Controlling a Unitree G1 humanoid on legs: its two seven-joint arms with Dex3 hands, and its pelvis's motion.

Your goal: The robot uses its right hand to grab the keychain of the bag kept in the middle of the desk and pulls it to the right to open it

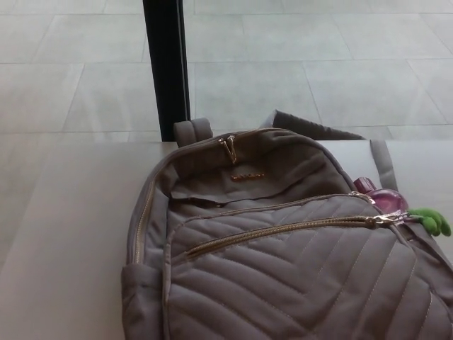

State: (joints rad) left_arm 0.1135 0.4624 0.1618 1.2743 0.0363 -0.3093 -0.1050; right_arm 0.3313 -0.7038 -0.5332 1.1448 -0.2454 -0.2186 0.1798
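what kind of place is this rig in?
Probably an indoor lab or office test area, though little shows. A grey backpack lies on a plain pale desk, the floor beyond is large light tiles, and a black post stands just behind the desk. Neither robot hand is in view.

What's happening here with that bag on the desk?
Nothing is touching it right now. A grey quilted backpack lies on the desk, and neither robot hand shows in the picture. The front pocket's zip looks closed along its length, with its pull at the right end, where a green keychain and a pink charm hang. The job is to pull that keychain rightwards.
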